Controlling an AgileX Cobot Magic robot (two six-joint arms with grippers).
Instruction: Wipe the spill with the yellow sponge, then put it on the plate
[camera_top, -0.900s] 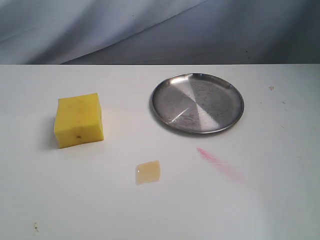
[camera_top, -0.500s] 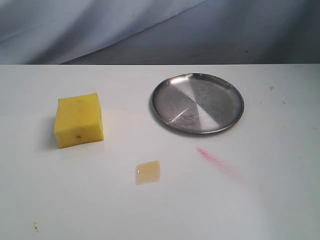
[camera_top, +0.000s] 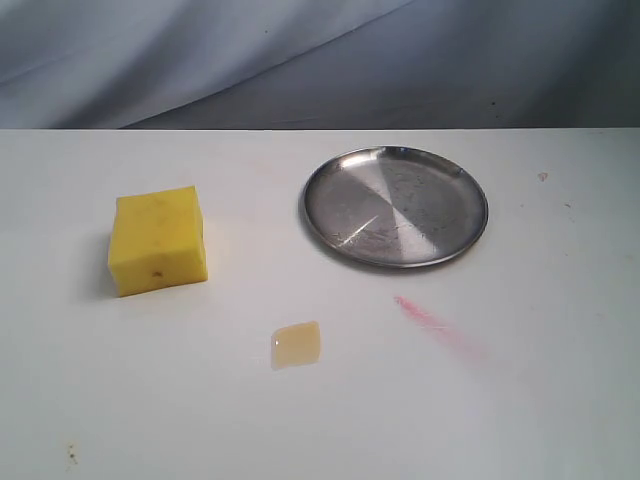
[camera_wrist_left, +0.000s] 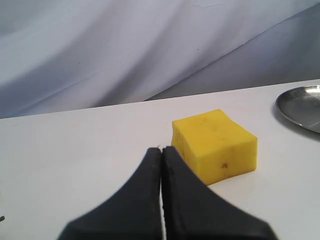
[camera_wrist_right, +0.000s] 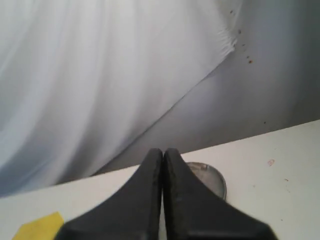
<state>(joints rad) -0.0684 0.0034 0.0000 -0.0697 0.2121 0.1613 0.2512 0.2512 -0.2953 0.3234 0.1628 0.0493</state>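
Note:
The yellow sponge (camera_top: 158, 240) sits on the white table at the left. A small squarish amber spill (camera_top: 296, 344) lies nearer the front, between sponge and plate. The round silver plate (camera_top: 395, 205) rests at the back right, holding nothing. Neither gripper shows in the exterior view. In the left wrist view my left gripper (camera_wrist_left: 162, 149) is shut on nothing, its tips well above the table and clear of the sponge (camera_wrist_left: 215, 145); the plate's rim (camera_wrist_left: 300, 107) shows at the edge. In the right wrist view my right gripper (camera_wrist_right: 163, 151) is shut and empty, with the plate (camera_wrist_right: 207, 180) partly hidden behind it and a sponge corner (camera_wrist_right: 40, 226).
A pink smear (camera_top: 438, 326) marks the white table (camera_top: 540, 400) in front of the plate. A grey-white cloth backdrop (camera_top: 300, 60) hangs behind the table's far edge. Small dark specks (camera_top: 71, 455) dot the front left.

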